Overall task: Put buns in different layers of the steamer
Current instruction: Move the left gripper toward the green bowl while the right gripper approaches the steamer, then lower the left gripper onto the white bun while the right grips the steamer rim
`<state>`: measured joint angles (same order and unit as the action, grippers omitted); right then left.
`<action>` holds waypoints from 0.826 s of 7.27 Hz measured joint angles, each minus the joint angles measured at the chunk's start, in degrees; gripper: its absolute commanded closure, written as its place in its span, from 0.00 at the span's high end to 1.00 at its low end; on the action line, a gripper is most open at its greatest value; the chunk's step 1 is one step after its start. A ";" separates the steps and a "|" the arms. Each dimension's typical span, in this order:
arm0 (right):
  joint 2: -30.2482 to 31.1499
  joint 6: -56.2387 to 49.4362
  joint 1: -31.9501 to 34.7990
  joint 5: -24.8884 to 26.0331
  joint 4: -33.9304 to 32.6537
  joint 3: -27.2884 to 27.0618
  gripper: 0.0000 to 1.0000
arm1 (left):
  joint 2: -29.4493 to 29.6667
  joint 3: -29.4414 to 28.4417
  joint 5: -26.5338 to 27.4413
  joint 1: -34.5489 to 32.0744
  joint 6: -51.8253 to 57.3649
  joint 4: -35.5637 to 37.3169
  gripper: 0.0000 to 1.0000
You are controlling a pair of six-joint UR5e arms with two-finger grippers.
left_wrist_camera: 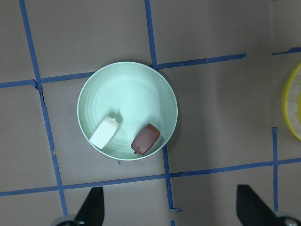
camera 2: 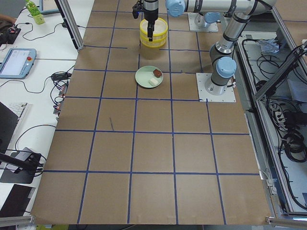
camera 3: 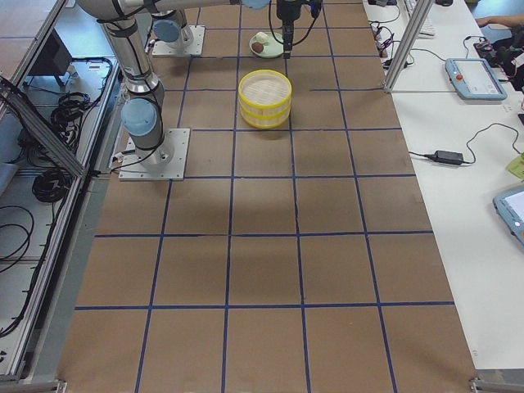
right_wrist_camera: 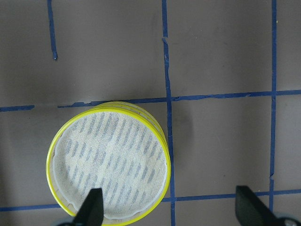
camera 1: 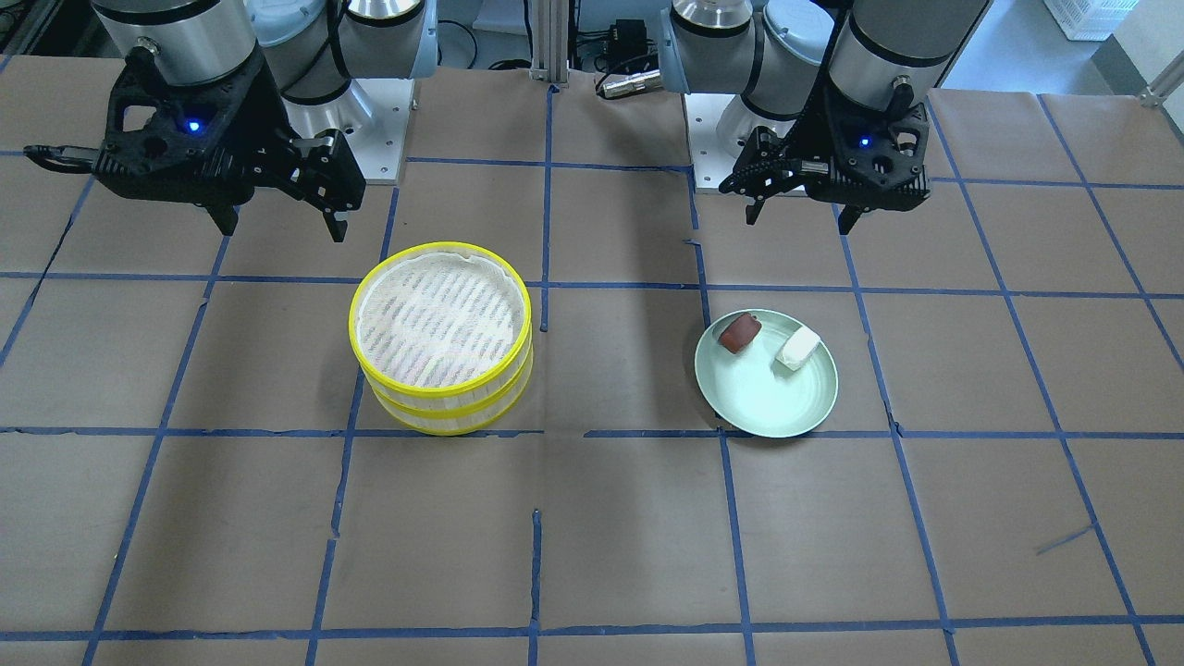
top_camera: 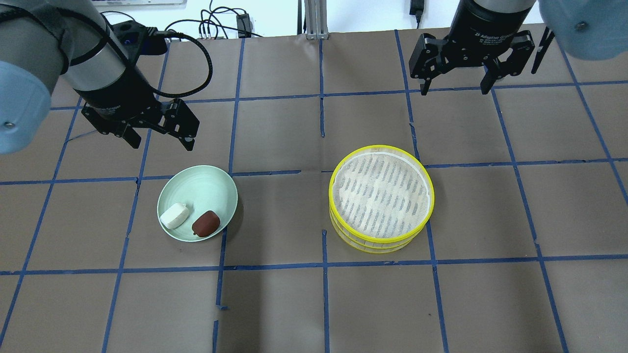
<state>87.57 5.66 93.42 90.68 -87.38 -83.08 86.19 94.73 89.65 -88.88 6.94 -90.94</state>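
The reddish-brown bun (top_camera: 206, 223) and the white bun (top_camera: 174, 215) lie side by side in a pale green plate (top_camera: 196, 184) on the table's left half. They also show in the left wrist view: brown bun (left_wrist_camera: 146, 139), white bun (left_wrist_camera: 104, 133). The two-tier yellow-rimmed steamer (top_camera: 381, 196) stands stacked on the right half, its top liner empty (right_wrist_camera: 110, 165). My left gripper (top_camera: 159, 142) hangs open and empty above the table behind the plate. My right gripper (top_camera: 455, 90) hangs open and empty behind the steamer.
The brown table top is marked into squares by blue tape lines. The arm bases (camera 1: 370, 120) stand at the robot's edge of the table. Operator desks with tablets and cables lie beyond the table in the side views.
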 measured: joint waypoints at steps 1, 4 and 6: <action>0.36 -0.46 0.02 -0.20 -0.08 -0.69 0.99 | -0.08 0.00 0.02 0.10 0.55 0.05 1.00; 0.50 -1.34 -0.29 -0.39 -4.52 -10.52 0.98 | -0.36 0.61 0.41 4.75 7.50 -0.26 1.00; -0.45 -1.54 -0.29 -0.26 -17.91 -21.69 0.89 | 0.94 3.46 0.17 10.19 8.55 1.10 1.00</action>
<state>87.12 4.12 93.13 90.42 -105.30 -104.77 87.13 98.19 89.82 -78.69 15.49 -89.85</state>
